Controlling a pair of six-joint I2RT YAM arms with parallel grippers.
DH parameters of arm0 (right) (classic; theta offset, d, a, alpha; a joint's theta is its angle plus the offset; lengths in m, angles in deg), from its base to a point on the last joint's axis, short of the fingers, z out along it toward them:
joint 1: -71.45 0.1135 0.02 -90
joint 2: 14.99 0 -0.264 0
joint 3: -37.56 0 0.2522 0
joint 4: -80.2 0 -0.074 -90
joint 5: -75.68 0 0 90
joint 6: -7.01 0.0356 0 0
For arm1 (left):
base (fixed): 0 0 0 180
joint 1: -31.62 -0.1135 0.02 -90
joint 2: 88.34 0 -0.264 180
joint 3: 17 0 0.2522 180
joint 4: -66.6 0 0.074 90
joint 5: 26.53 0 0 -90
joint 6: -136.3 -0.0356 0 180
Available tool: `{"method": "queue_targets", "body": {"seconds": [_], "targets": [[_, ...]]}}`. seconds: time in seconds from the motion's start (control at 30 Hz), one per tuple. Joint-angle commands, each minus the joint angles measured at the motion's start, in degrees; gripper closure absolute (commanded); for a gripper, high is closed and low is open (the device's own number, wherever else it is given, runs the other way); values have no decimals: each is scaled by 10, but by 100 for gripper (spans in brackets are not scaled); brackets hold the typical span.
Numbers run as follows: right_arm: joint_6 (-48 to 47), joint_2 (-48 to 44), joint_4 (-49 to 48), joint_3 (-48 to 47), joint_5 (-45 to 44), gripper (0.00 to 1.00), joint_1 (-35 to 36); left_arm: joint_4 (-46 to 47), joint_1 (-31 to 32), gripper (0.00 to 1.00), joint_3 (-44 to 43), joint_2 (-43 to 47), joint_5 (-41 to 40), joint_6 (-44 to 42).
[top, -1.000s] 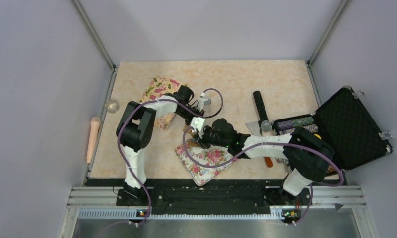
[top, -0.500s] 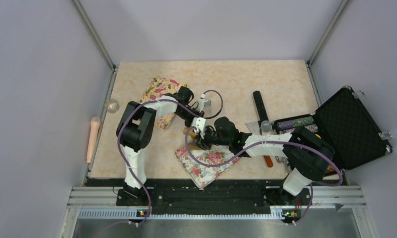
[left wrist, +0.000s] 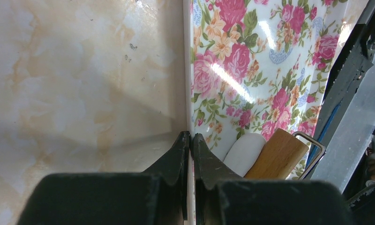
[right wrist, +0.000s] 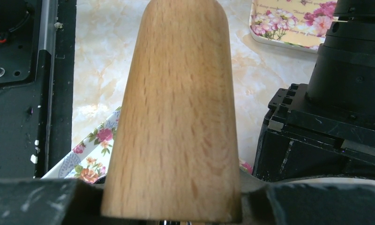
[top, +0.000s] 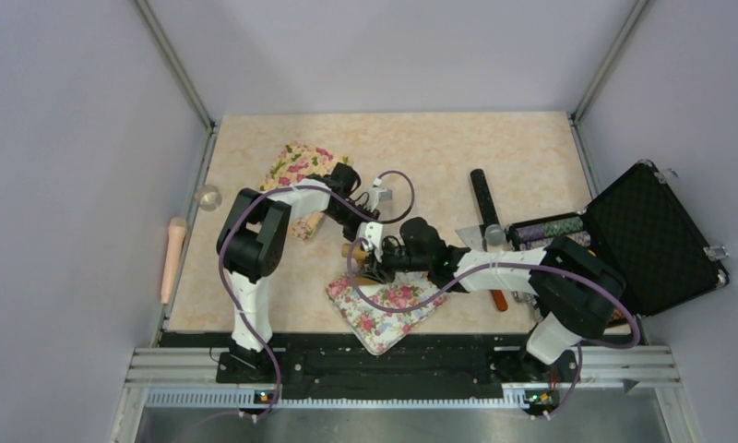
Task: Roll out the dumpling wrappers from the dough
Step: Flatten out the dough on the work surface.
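Note:
A floral tray [top: 384, 309] lies near the front middle of the table. My left gripper [top: 365, 247] [left wrist: 189, 138] is shut on the tray's thin white rim [left wrist: 187, 93]. My right gripper [top: 388, 261] [right wrist: 171, 206] is shut on a wooden rolling pin [right wrist: 176, 112] [top: 351, 247], which it holds over the tray's far end. In the left wrist view a white piece of dough [left wrist: 244, 152] rests on the tray against the pin's end [left wrist: 277, 157]. I cannot tell whether it is flat. No finished dumpling wrappers show; they are hidden or out of view.
A second floral tray [top: 296, 171] [right wrist: 288, 21] lies at the far left. A black cylinder [top: 483, 198], patterned rolls [top: 550, 229] and an open black case [top: 656, 235] crowd the right side. A pale pin [top: 172, 254] and a clear ball [top: 207, 196] sit off the table's left edge.
My right gripper has slid the rolling pin a little to the right and farther over the tray. The left gripper has stayed clamped on the rim.

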Motion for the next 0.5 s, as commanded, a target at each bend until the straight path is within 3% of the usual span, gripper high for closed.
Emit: {"method": "queue_targets", "body": {"seconds": [0.0, 0.47], "targets": [[30, 27, 223, 53, 76, 100, 9, 28, -5, 100, 1, 16, -12, -7], [6, 13, 240, 52, 104, 100, 10, 43, -1, 100, 1, 10, -42, 16]]}}
